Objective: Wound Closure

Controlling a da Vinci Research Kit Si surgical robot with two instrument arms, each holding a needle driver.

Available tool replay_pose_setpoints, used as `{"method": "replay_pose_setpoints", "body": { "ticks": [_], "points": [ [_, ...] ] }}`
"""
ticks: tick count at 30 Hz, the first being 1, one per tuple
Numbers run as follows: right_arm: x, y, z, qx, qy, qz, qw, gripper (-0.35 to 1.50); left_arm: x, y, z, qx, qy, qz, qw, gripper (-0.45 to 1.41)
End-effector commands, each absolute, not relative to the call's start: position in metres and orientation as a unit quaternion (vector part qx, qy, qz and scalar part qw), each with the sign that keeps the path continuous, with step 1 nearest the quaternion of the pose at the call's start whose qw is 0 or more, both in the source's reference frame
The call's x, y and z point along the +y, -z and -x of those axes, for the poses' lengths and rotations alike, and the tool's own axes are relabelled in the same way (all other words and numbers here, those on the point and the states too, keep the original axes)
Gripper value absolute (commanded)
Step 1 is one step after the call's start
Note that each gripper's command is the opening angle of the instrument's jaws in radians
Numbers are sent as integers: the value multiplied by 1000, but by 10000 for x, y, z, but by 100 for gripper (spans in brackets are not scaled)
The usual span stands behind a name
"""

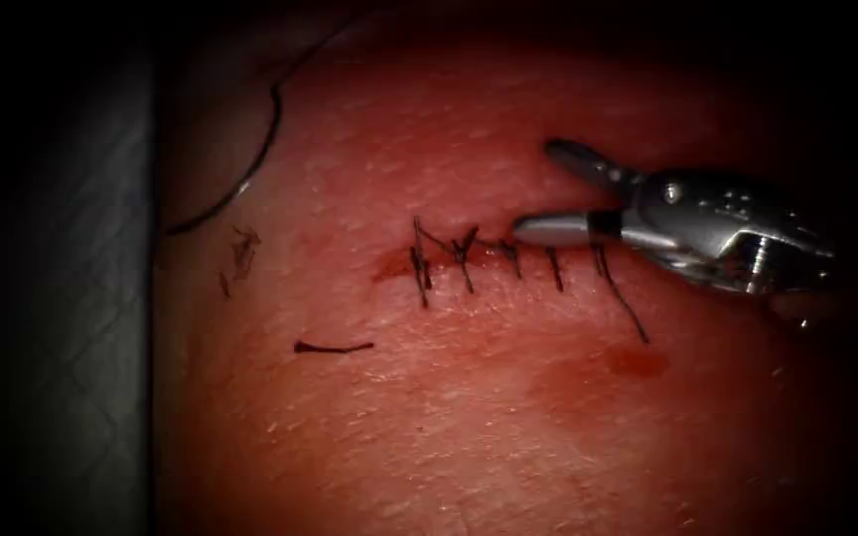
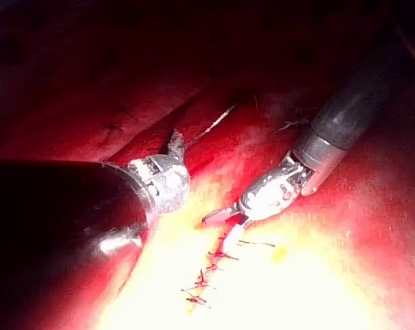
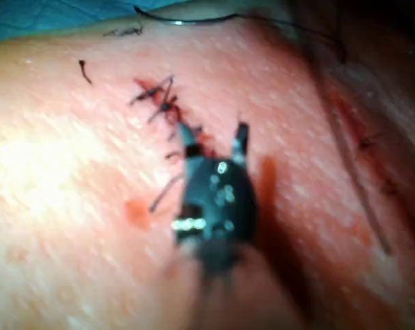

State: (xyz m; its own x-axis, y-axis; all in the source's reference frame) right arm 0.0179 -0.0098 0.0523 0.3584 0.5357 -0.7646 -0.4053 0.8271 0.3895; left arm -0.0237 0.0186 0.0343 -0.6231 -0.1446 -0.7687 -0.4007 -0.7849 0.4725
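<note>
Hovering over stitched cut [image 1: 489,256]: right tool [image 1: 533,189], jaws apart, empty.

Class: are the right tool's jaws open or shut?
Open. The right tool has its jaws spread apart above the stitched cut, holding nothing.

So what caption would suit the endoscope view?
Right tool, jaws open and empty, over the stitched cut in the tissue.

The right tool [image 1: 548,189] is polished silver metal with two slim rounded jaws, a dark band at one jaw's base, a round screw on the wrist, and a dark shaft [image 2: 359,103].
</note>
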Motion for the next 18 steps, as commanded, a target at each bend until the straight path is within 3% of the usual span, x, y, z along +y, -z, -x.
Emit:
{"method": "replay_pose_setpoints", "body": {
  "ticks": [1,6,12,16,18],
  "points": [
    [-111,-526,-171,488,-289,-63,821,132,182,-354,247,317,-845,424,69,-45],
    [-133,-512,-133,495,-294,-42,817,137,151,-394,261,294,-858,417,62,-45],
    [-172,-498,-119,498,-289,-32,817,135,117,-459,317,252,-872,413,69,-45],
    [-196,-495,-116,500,-291,-32,815,135,102,-494,336,233,-861,442,93,24],
    [-208,-495,-114,501,-293,-33,814,135,98,-501,335,222,-853,462,94,49]
  ]
}}
